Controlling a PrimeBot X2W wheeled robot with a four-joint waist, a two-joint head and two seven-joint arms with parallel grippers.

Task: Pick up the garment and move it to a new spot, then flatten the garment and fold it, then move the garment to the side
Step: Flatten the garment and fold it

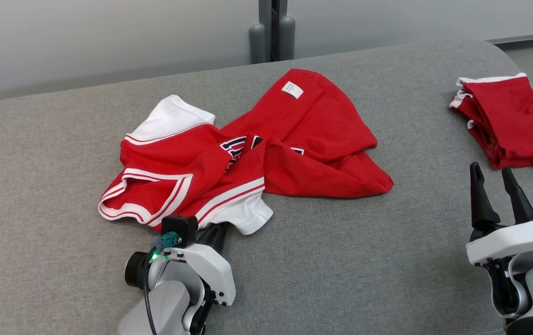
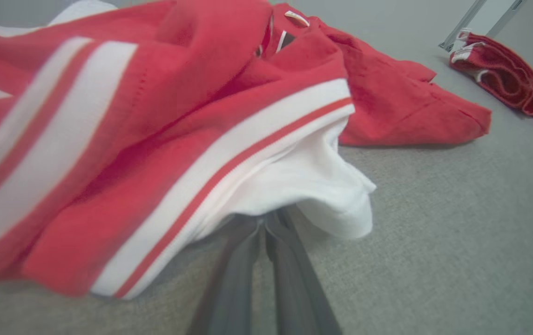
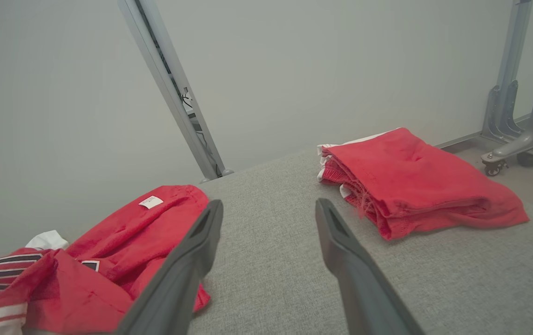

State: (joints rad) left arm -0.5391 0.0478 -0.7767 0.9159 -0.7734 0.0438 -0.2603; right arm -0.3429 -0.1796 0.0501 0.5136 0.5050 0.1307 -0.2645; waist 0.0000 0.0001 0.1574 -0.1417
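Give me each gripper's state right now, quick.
Left gripper: shut on the garment, at its white sleeve.
Right gripper: open, holding nothing.

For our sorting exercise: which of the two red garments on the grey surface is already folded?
The red garment at the far right, a neat stack; the crumpled jersey in the middle lies bunched up.

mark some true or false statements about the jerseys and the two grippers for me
1. The left gripper is shut on the white sleeve of the garment. True.
2. The right gripper grips the folded red shirt. False: its jaws stand open over the grey surface, apart from that shirt.
3. The garment lies flat and spread out. False: it is crumpled, with folds over the lettering.
4. A small white tag shows on the garment's red cloth. True.
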